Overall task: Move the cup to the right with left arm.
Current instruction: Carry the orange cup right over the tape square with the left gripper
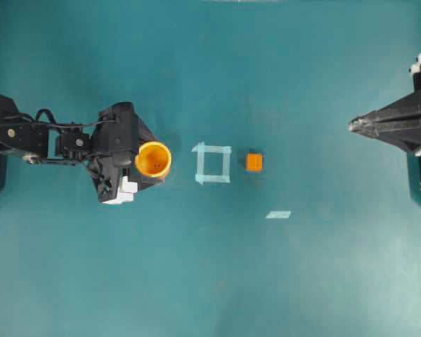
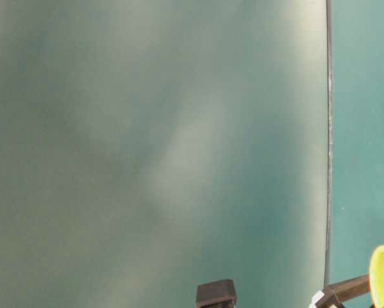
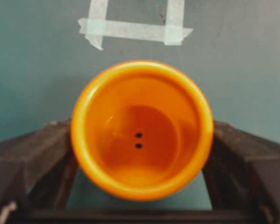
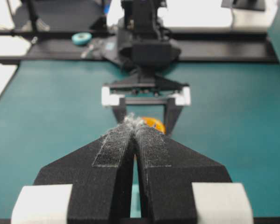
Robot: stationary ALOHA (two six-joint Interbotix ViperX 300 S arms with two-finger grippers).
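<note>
Between left tool (image 1: 148, 163) fingers, cup (image 1: 154, 159) grasped upright; right tool (image 1: 353, 125) clenched, empty, well apart

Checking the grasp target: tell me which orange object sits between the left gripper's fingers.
The round yellow-orange plastic cup, between the left gripper's black fingers. The small orange cube lies apart, beyond the tape square.

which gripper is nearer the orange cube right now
Left, clearly. The left gripper sits around the cup, past the tape square from the orange cube. The right gripper sits shut near the table's right edge.
</note>
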